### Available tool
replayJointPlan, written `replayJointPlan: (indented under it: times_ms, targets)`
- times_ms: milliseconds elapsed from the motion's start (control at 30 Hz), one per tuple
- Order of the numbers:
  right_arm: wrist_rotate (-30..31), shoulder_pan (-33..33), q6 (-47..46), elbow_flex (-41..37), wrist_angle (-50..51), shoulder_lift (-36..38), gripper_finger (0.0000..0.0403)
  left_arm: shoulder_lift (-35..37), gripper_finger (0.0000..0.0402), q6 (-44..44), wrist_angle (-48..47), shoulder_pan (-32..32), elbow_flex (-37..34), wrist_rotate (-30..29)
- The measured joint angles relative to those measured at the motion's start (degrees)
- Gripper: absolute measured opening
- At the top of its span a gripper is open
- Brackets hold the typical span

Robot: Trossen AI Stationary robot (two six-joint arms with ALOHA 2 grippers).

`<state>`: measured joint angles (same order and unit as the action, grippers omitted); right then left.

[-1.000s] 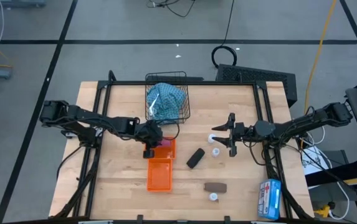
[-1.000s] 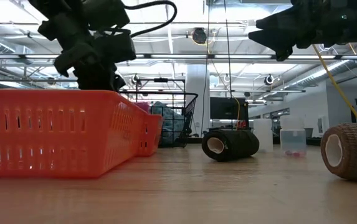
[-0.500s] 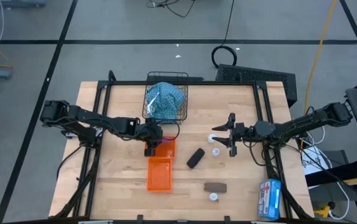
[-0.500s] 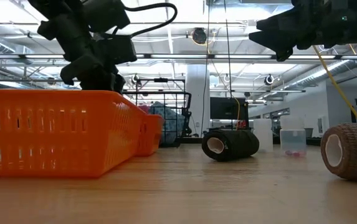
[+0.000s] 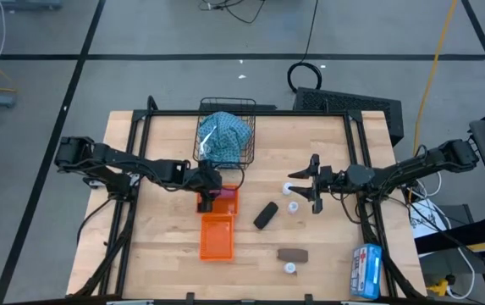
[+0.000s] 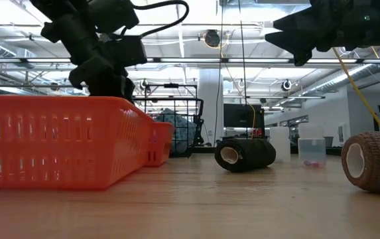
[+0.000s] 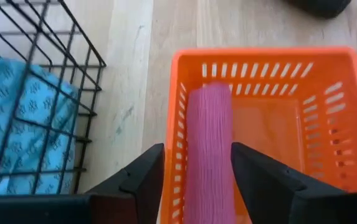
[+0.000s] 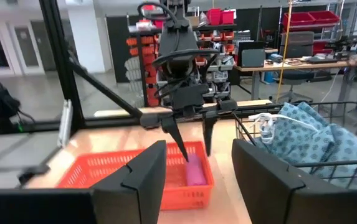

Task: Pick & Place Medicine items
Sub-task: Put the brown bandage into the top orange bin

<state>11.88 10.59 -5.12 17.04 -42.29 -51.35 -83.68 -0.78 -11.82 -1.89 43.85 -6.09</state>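
Note:
The pink oblong (image 7: pixel 208 149) lies in the far orange basket (image 5: pixel 230 203), on the basket's floor. My left gripper (image 5: pixel 205 202) is open just above it, one finger on either side; the right wrist view shows the fingers (image 8: pixel 172 132) standing clear over the pink oblong (image 8: pixel 194 174). My right gripper (image 5: pixel 312 185) is open and empty beside two white vials (image 5: pixel 291 188). A third vial (image 5: pixel 289 268) stands near the front. The black oblong (image 5: pixel 265 215) and the brown bar (image 5: pixel 292 254) lie on the table. The blue pouch (image 5: pixel 225 135) sits in the wire basket (image 5: pixel 249 154).
A second orange basket (image 5: pixel 217 237) stands in front of the first and fills the low view's left (image 6: pixel 57 139). The blue-and-white packet (image 5: pixel 366 269) lies at the front right corner. A black frame (image 5: pixel 242 113) runs around the table.
The wire basket's near end has shifted a little toward the table's left. Both grippers stay about where they were.

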Motion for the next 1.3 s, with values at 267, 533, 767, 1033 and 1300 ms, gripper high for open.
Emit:
replayJointPlan:
  times_ms: [267,533,767,1033,1300]
  targets:
    - [-3.9,0.0,-7.7,0.0,-3.3,0.0,0.0171,4.0,0.0186,1.0,-2.6,0.0,8.1,0.0]
    - [-6.0,2.2,-11.9,0.3,-3.1,-0.1,0.0171,6.9,0.0186,1.3,0.9,0.0,11.7,0.0]
    - [2.8,17.3,-5.6,12.1,13.3,-4.0,0.0188,5.7,0.0186,2.0,0.8,0.0,11.6,-0.5]
    - [18.1,31.8,-10.6,33.4,50.5,-18.4,0.0279,4.8,0.0186,3.2,1.4,0.0,11.7,-1.1]
    - [13.2,36.9,-29.3,36.2,62.7,-32.0,0.0296,4.8,0.0186,5.8,1.4,0.0,11.7,-3.5]
